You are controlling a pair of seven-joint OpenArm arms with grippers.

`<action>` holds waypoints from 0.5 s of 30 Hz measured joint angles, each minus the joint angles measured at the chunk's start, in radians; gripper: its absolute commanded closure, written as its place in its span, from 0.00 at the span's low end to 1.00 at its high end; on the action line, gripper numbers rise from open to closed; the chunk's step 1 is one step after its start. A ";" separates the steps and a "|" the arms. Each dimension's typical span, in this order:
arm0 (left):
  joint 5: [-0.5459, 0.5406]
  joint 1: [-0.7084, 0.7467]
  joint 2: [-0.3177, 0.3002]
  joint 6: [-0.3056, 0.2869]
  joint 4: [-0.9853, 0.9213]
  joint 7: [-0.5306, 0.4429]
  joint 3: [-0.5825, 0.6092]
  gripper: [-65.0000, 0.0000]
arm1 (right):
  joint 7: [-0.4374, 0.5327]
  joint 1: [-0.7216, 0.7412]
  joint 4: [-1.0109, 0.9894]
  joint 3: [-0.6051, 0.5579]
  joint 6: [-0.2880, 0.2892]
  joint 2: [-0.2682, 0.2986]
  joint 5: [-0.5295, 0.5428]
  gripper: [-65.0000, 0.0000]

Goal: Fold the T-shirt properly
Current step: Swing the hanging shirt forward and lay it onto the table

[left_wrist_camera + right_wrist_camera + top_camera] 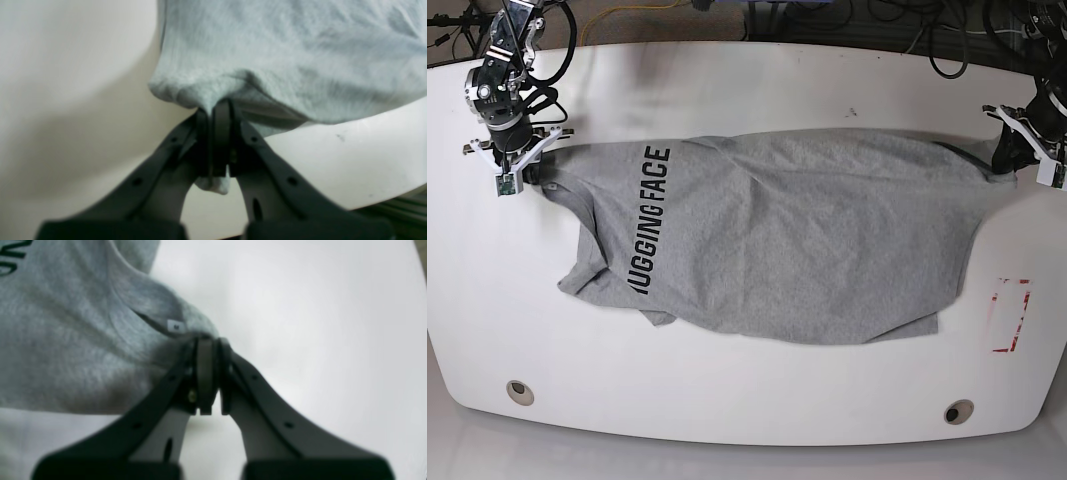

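The grey T-shirt lies stretched across the white table, with black lettering running down its left part in the base view. My left gripper is at the right edge of that view, shut on the shirt's corner; the left wrist view shows its jaws pinching bunched grey cloth, with the left gripper pressed together. My right gripper is at the far left, shut on the shirt beside the neck. In the right wrist view the right gripper clamps fabric near a small white label.
A red rectangle outline is marked on the table at the right, near the shirt's lower corner. Two round holes sit near the front edge. Cables run along the back beyond the table.
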 measured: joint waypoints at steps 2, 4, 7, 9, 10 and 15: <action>0.008 -0.002 -0.003 -0.008 0.000 0.000 -0.004 1.00 | 0.000 0.002 0.000 0.000 0.000 -0.003 0.003 0.99; 0.010 -0.021 -0.002 -0.021 0.000 0.005 -0.004 1.00 | 0.002 0.008 0.000 0.000 -0.001 -0.002 0.003 0.99; 0.013 -0.083 0.002 -0.026 0.000 0.013 -0.003 1.00 | -0.004 0.030 0.000 0.000 0.000 0.000 0.003 0.99; 0.010 -0.132 0.000 -0.026 0.001 0.006 0.003 1.00 | -0.017 0.057 0.000 0.000 -0.002 0.002 -0.002 0.99; 0.008 -0.153 0.000 -0.026 0.002 0.000 0.004 1.00 | -0.024 0.074 0.001 0.000 -0.002 0.003 -0.001 0.99; 0.004 -0.252 -0.014 -0.031 0.006 0.046 0.004 1.00 | -0.058 0.149 0.021 -0.007 0.000 0.029 0.005 0.99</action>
